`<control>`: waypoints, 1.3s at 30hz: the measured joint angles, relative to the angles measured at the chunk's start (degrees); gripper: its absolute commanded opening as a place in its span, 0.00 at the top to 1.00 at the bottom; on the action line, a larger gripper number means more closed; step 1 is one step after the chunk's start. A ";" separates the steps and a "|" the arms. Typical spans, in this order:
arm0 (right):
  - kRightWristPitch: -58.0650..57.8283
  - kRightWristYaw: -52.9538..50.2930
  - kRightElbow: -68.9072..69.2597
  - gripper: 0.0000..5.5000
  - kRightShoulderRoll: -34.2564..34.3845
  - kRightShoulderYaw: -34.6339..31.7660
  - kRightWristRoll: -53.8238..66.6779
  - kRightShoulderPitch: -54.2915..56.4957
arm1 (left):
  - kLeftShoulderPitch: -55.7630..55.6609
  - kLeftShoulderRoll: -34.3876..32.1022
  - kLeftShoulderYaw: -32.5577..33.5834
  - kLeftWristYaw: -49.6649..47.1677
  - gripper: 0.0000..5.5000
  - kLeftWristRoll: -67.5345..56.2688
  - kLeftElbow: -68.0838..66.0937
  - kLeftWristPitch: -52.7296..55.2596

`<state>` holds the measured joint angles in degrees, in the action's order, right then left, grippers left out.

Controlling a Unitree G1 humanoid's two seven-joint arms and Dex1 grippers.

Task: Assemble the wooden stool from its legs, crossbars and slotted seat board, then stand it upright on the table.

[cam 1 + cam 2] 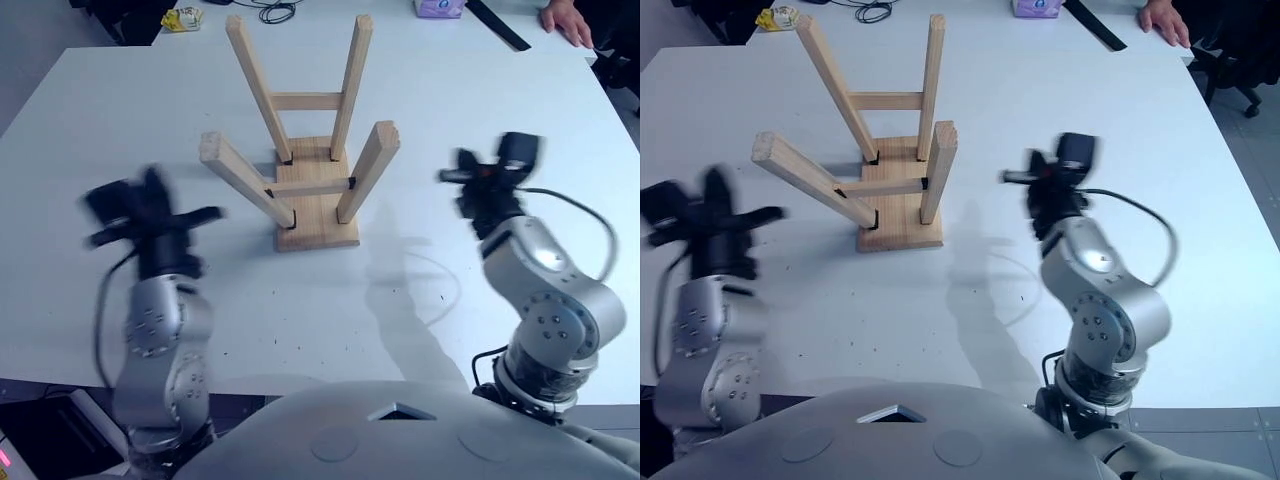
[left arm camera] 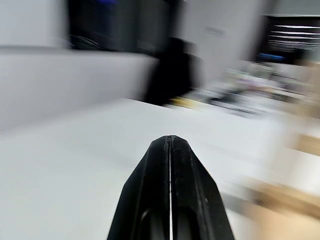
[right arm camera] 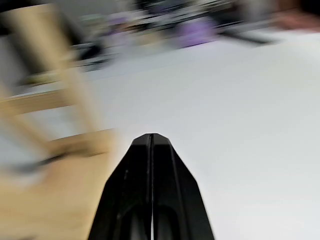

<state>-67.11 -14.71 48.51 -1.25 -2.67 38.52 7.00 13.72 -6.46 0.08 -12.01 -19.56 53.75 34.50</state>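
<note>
Wooden stool [image 1: 367,170]: assembled, standing inverted near the middle of the white table [image 1: 120,110]. Slotted seat board [image 1: 318,228] lies flat on the tabletop. Four legs [image 1: 258,85] rise from it, splayed outward. Two crossbars [image 1: 307,101] join the legs in pairs, one across the far pair, one across the near pair.

Left gripper [image 2: 170,138]: fingers pressed together with nothing between them, held above the table left of the stool, apart from it.

Right gripper [image 3: 151,134]: fingers likewise pressed together and holding nothing, right of the stool, apart from it.

Purple item [image 1: 438,8] and black strap [image 1: 497,25]: at the far table edge.
</note>
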 measured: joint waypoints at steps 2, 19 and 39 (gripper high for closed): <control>-0.69 1.93 1.18 1.00 0.56 -0.45 3.26 0.54 | -2.94 -2.03 -3.17 4.06 1.00 -2.30 0.53 2.17; -2.10 12.21 -0.23 1.00 -8.56 -2.16 7.43 3.42 | -3.03 -3.55 5.05 6.24 1.00 -7.46 -1.21 3.25; 10.41 23.76 -8.36 1.00 -23.48 -9.27 29.97 14.94 | -15.64 -16.06 16.32 6.92 1.00 -41.73 1.58 -1.42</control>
<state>-56.70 9.06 40.16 -24.73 -11.94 68.49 21.94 -1.92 -22.52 16.40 -5.08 -61.29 55.34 33.08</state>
